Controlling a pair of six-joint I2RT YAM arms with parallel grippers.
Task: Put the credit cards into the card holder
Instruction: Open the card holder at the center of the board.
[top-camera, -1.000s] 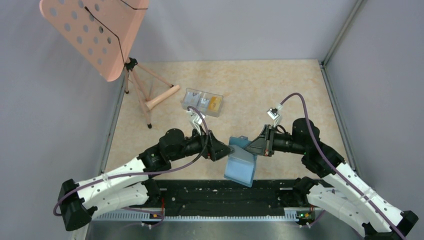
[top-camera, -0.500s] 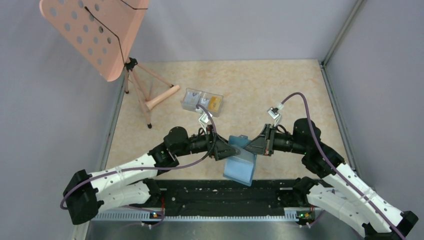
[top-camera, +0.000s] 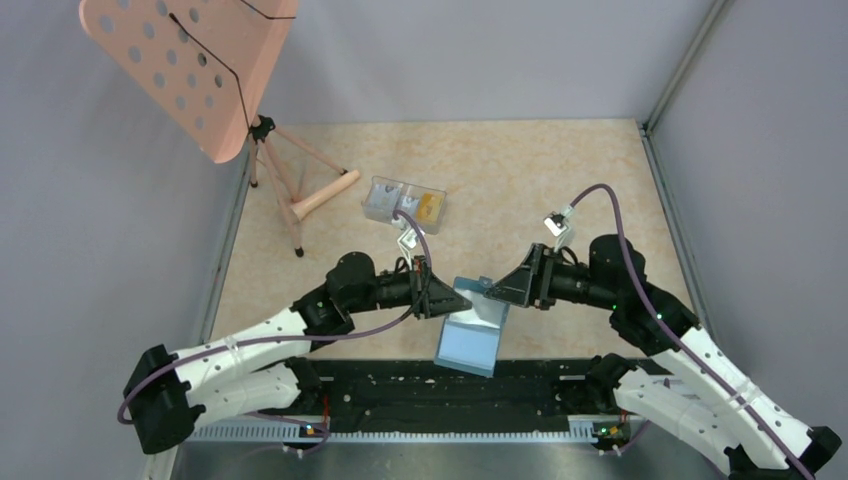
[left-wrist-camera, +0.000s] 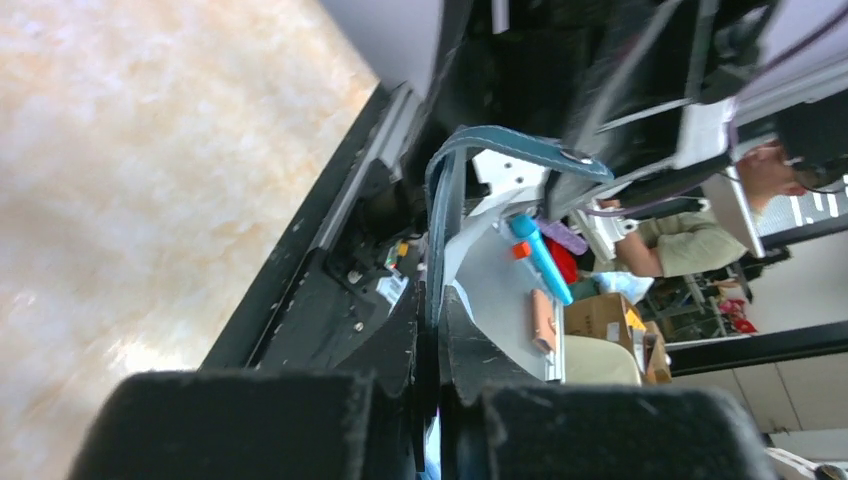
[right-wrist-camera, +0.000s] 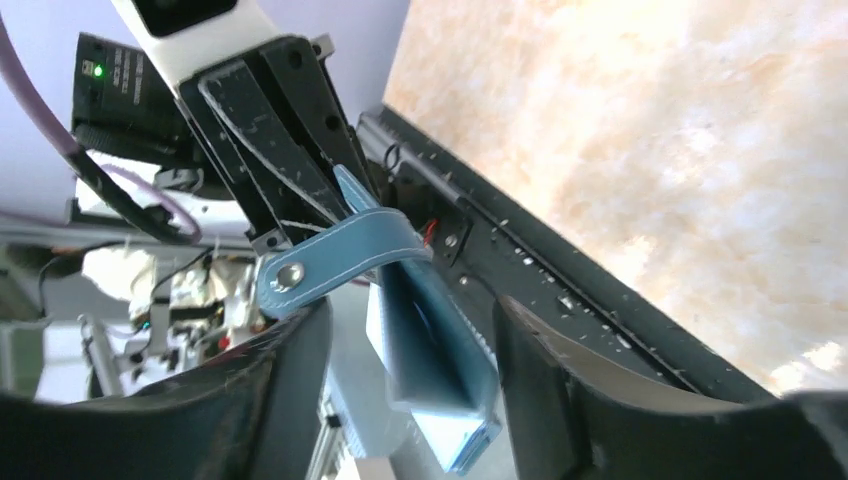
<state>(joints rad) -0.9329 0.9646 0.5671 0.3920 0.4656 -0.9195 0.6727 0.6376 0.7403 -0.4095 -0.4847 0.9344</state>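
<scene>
The left claw (top-camera: 446, 300) is clamped on the upper edge of the card holder (top-camera: 469, 342), which hangs above the counter's (top-camera: 540, 180) near edge. The right claw (top-camera: 498, 291) has its fingers apart, either side of the holder's snap tab (right-wrist-camera: 330, 262).

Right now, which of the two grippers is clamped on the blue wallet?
The left gripper: its jaws pinch the wallet by its edge, while the right gripper stands open.
</scene>
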